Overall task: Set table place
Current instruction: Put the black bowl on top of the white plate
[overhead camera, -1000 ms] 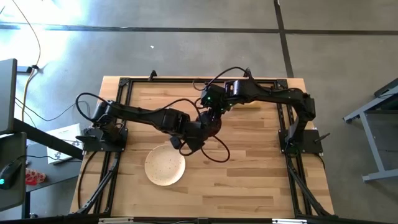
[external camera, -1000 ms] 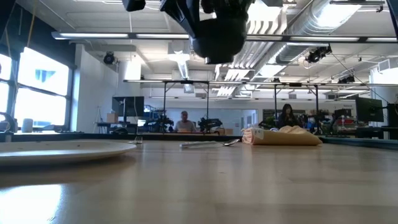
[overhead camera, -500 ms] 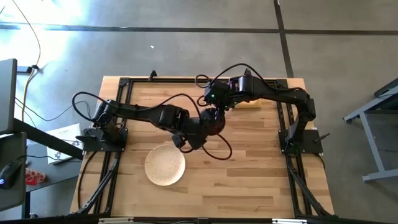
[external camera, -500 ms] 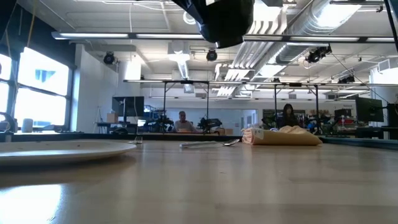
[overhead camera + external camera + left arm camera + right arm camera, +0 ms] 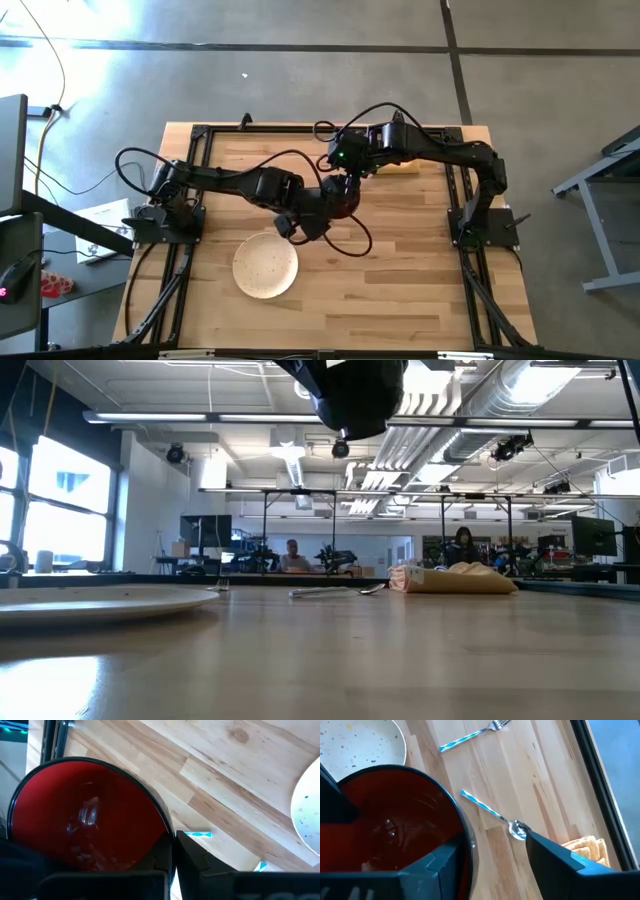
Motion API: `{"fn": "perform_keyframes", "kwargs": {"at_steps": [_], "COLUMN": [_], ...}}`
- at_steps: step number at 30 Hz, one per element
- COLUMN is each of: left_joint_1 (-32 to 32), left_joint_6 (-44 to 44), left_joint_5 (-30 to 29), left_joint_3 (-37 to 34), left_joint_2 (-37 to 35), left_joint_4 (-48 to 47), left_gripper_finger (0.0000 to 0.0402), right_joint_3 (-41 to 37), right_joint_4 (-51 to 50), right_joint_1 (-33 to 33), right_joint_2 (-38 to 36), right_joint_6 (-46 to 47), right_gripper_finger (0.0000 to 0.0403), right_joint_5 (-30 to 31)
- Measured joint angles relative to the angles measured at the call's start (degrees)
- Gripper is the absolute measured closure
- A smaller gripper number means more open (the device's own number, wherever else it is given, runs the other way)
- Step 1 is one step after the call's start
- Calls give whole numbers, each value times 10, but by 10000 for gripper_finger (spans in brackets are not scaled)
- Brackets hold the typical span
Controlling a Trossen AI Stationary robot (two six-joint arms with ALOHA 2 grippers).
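The glossy red bowl (image 5: 345,197) hangs above the middle of the table (image 5: 400,290), a dark shape at the top of the low view (image 5: 360,405). My left gripper (image 5: 174,845) is shut on the bowl's rim. My right gripper (image 5: 491,840) comes from the far side and is open, one finger over the bowl's inside and the other well outside the rim. The cream speckled plate (image 5: 265,265) lies flat near the front left. The fork (image 5: 470,737) and spoon (image 5: 492,815) lie flat on the wood. My left gripper holds the bowl's rim (image 5: 167,827) with one finger inside the bowl and one outside. It comes from the table's left side. The bowl is lifted clear of the table, mouth up. My right gripper: I cannot tell whether its inner finger (image 5: 442,862) touches the bowl.
A folded tan cloth (image 5: 455,578) lies toward the far right, past the spoon. Black rail frames (image 5: 190,200) run along both sides and the far edge. Bare wood lies to the right of the plate. People sit in the room far behind the table.
My left gripper has gone up with the red bowl, which has risen and shifted slightly toward the right while staying mouth up. My right arm has drawn back a little toward the far edge.
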Motion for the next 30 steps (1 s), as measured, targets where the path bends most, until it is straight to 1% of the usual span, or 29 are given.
{"fn": "perform_keyframes", "kwargs": {"at_steps": [6,13,19,25,30], "left_joint_1": [0,0,0,0,0], "left_joint_6": [2,-4,-9,-11,-19], "left_joint_5": [22,55,63,81,100], "left_joint_3": [0,0,0,-1,-8], "left_joint_2": [1,0,0,1,10], "left_joint_4": [0,-6,-12,-18,-58], "left_gripper_finger": [401,401,401,401,401], "right_joint_3": [0,0,0,0,7], "right_joint_4": [-1,-5,-6,-10,1], "right_joint_1": [7,14,28,39,48], "right_joint_2": [0,0,0,-3,-25], "right_joint_6": [-21,-43,-47,-50,-39], "right_gripper_finger": [206,205,206,206,206], "right_joint_5": [16,22,23,40,41]}}
